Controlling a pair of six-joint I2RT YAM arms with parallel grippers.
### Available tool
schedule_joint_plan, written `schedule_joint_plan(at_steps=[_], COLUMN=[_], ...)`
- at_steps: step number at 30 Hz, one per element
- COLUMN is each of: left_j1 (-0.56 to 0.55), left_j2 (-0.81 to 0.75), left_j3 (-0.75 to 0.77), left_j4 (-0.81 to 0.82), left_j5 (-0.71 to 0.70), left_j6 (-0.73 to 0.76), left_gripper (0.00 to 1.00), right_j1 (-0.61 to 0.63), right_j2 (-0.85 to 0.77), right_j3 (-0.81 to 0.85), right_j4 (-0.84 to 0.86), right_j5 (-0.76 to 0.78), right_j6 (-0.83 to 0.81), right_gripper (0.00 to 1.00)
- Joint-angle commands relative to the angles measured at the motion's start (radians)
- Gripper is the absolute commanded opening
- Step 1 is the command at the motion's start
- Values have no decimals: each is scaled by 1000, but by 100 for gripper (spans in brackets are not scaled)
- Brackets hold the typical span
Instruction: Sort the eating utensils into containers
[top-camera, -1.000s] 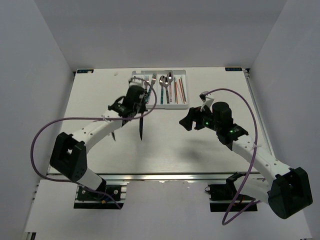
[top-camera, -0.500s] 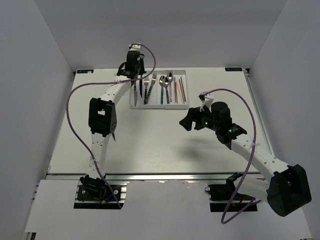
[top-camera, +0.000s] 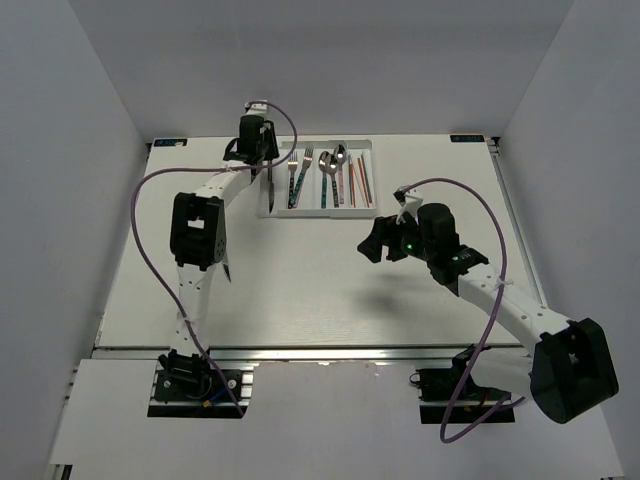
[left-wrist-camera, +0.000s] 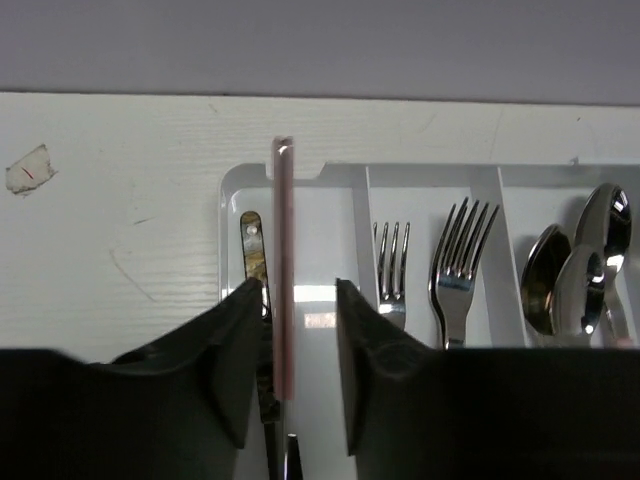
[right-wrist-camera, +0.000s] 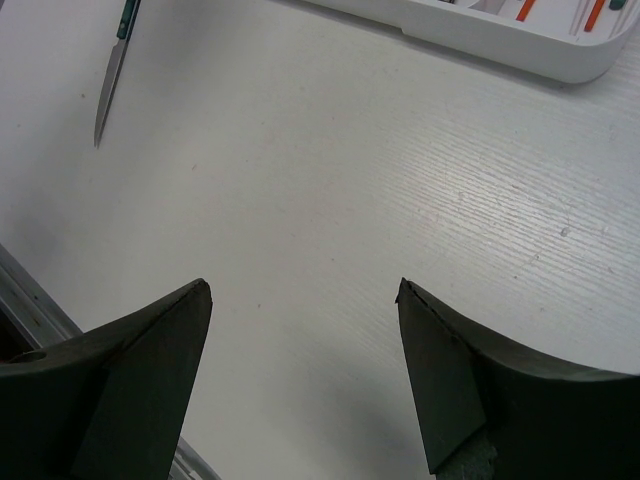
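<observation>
White tabletop (top-camera: 300, 300) spans the walled cell. On it, the left gripper (left-wrist-camera: 298, 292) has its fingers (left-wrist-camera: 232, 350) opening, releasing a knife (left-wrist-camera: 283, 300) seen edge-on above the leftmost slot of the white tray (left-wrist-camera: 300, 172) at the far edge. A patterned-handle knife (left-wrist-camera: 252, 245) lies in that slot. Forks (left-wrist-camera: 458, 260) lie in the next slot, spoons (left-wrist-camera: 560, 280) in the one after, and chopsticks (top-camera: 358, 185) in the rightmost. The right gripper (right-wrist-camera: 302, 290) hovers over bare tabletop near the tray, its fingers (right-wrist-camera: 150, 360) spread wide. A teal-handled knife (right-wrist-camera: 112, 70) lies loose on the surface, well apart from the tray.
</observation>
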Motion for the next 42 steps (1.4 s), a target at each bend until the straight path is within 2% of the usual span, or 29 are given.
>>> schedule_joint_plan(at_steps=[1,2,6,8,9,10,13,15,18,20,24,32,37,42], left_j1=[-2,-2,-4,-2,-2,1,30,65,149,189,193,193,194,193], left_j2=[-132,-152,-284,-350,-388,-471,-603,-642,-672,-616,-490,-476,-452,-432], left_j3=[-113,-132,-183,-219,-244,-273,-425,-517,-652,-665,-597,-671,-717,-749], left_j4=[89,95,73,34,17,-21,-105,-196,-219,-268,-389,-376,-366,-379], left_j5=[43,45,25,-45,-100,-242,-384,-385,-241,-204,-196,-167,-151,-148], left_j6=[4,2,-2,-8,-22,-60,-146,-205,-271,-272,-263,-269,-280,-288], left_gripper=[48,59,69,96,98,98,98,98,98,96,84,77,51,43], right_j1=[-4,-4,-4,-4,-4,-4,-4,-4,-4,-4,-4,-4,-4,-5], right_j2=[8,10,11,8,8,7,11,16,21,21,21,21,11,16], right_j3=[20,20,19,17,17,16,17,19,19,19,13,17,16,17], right_j4=[26,25,26,26,28,29,34,35,34,34,38,31,31,31], right_j5=[-3,-5,-5,-3,-5,-6,-13,-25,-39,-46,-59,-71,-72,-76], right_j6=[-17,-17,-17,-15,-15,-14,-11,-12,-12,-12,-14,-20,-23,-21], right_gripper=[80,80,80,80,80,80,80,80,80,80,80,80,80,80])
